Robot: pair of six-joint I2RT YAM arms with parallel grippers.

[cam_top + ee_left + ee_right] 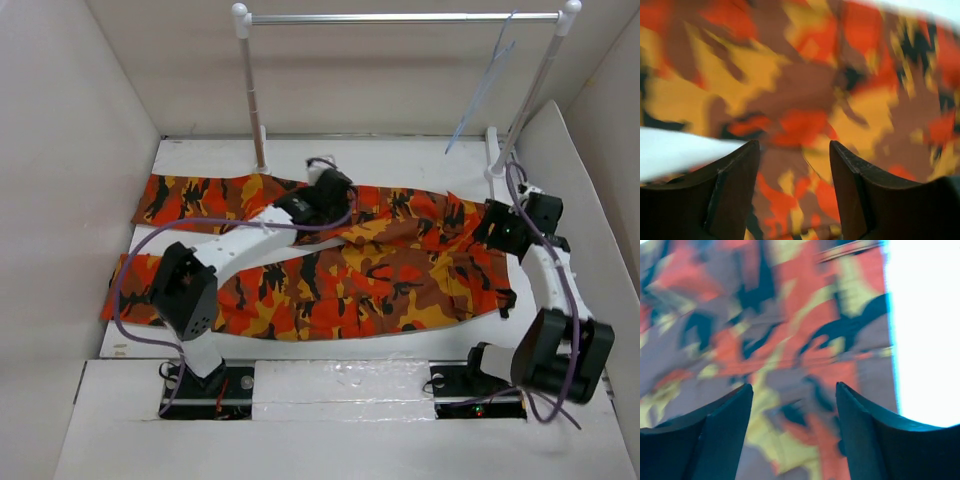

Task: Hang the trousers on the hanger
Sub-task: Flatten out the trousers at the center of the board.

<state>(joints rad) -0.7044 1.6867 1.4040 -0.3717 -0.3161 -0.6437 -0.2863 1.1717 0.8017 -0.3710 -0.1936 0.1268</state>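
The trousers [400, 270] lay spread flat on the white table [400, 155], legs running to the left and the waist end to the right, with the two legs parted at the left. The hanger [485, 85] hung tilted from the silver crossbar [400, 17] of the rack at the rear, close to its right post and well apart from the garment.

The left gripper [328, 190] was over the upper edge of the trousers near mid-length. Its wrist view showed the fingers [740, 190] parted, with only cloth visible between them.

The right gripper [497, 228] was at the waist end. Its fingers [725, 435] were likewise spread and grasped nothing.
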